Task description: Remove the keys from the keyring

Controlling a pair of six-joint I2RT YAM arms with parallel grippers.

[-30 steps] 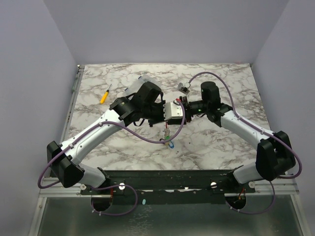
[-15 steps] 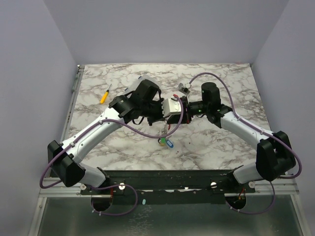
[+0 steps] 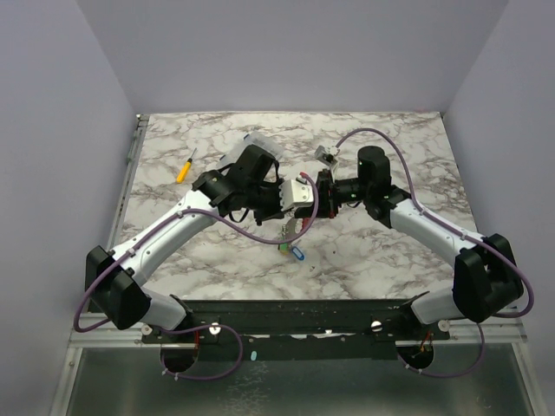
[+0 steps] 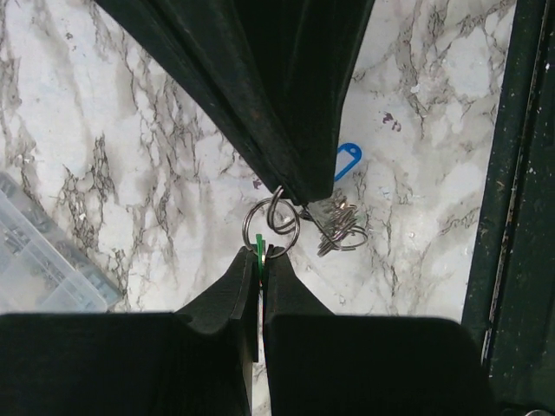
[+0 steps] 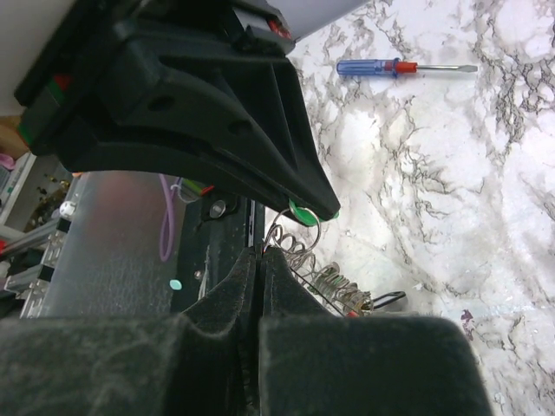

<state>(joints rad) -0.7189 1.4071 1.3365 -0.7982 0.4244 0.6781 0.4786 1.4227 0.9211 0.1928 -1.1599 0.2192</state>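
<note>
left claw (image 4: 260,260): pressed together, pinching green-tagged key (image 4: 258,251) at its tips. right claw (image 5: 260,253): pressed together, pinching keyring (image 4: 270,227) wire. keyring sits between the two tips, above marble table (image 3: 390,147). other keys (image 4: 338,227) bunch just beside ring, blue tag (image 4: 347,160) beyond them. tag writing too small to read. clear plastic box (image 4: 43,251) on table, well apart.

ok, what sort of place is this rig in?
Likely an enclosed lab robot bench: marble-print tabletop, plain lilac walls boxing it in, arms mounted on a rail at the near edge.
</note>
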